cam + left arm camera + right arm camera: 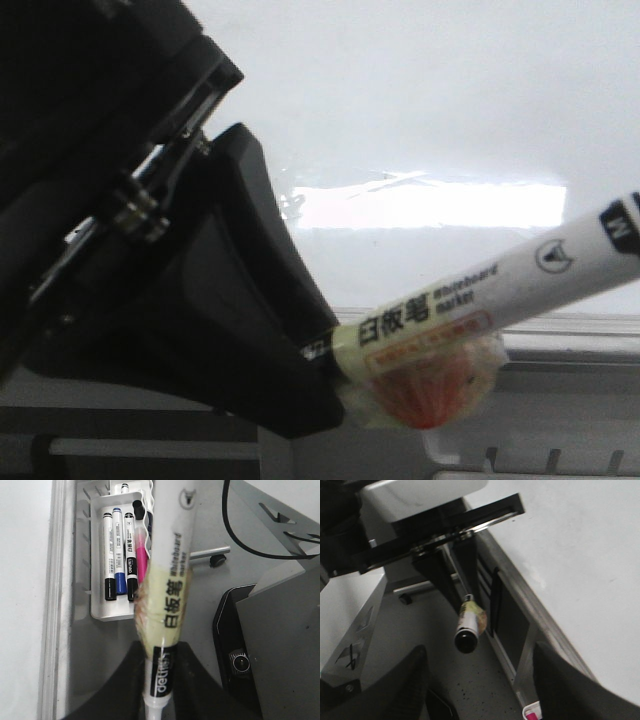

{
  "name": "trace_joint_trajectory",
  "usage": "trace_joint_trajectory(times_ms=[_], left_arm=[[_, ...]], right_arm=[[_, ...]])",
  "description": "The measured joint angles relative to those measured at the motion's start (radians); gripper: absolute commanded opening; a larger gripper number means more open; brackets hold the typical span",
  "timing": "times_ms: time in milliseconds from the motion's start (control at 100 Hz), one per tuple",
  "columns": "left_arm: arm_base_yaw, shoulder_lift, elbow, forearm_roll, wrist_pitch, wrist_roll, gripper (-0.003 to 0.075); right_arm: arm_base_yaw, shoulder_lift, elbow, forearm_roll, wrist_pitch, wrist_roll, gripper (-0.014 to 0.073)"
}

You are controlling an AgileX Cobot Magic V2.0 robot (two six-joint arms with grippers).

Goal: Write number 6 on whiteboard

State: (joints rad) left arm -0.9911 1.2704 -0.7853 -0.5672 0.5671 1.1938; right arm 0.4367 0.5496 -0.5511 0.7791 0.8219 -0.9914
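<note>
The left gripper [300, 385], a matte black wedge of moulded plastic with bare metal screws and linkage behind it, filled the nine o'clock half of the front view. Its jaws were clamped on a whiteboard marker [480, 290], a smooth white cylinder printed with black lettering and wrapped near the grip in pale yellowish tape with a crumpled clear and orange wad beneath. The marker slanted from the gripper toward three o'clock, across the lower part of the whiteboard [420, 90], a glossy white sheet carrying a bright rectangular glare and edged below by a dull grey metal rim.

No drawn stroke of the number 6 could be made out on the board in any view.

In the left wrist view the same marker [167, 595] ran lengthwise through the middle, its black band seated between the dark fingers. Beyond it, at about eleven o'clock, a white plastic tray [97, 612] with a slotted wall held several slim pens [120, 550] side by side, capped in black, blue and pink.

The right gripper [475, 690] showed as two blurred, rounded black fingers standing well apart, with nothing between them. Past them the marker's round dark end [466, 641] faced the camera, near the grey frame of the board [580, 555].
</note>
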Motion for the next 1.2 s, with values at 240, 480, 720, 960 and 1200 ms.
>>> trace_joint_trajectory(times_ms=[240, 480, 720, 960, 1200], left_arm=[[0.019, -0.046, 0.000, 0.043, 0.005, 0.004, -0.0019], [0.072, -0.089, -0.002, 0.046, 0.009, 0.006, -0.0019], [0.074, -0.091, -0.002, 0.047, 0.009, 0.039, -0.0019], [0.074, -0.091, -0.002, 0.047, 0.005, 0.056, -0.0019], [0.074, -0.091, -0.002, 0.047, 0.005, 0.058, -0.0019]], right_arm=[[0.081, 0.083, 0.000, 0.002, -0.103, -0.019, 0.0404], [0.093, 0.115, 0.000, 0.007, -0.133, -0.019, 0.0404], [0.093, 0.186, 0.000, 0.056, -0.150, -0.052, 0.0404], [0.093, 0.281, -0.002, 0.282, -0.189, -0.306, 0.0404], [0.127, 0.382, -0.049, 0.353, -0.227, -0.386, 0.0403]])
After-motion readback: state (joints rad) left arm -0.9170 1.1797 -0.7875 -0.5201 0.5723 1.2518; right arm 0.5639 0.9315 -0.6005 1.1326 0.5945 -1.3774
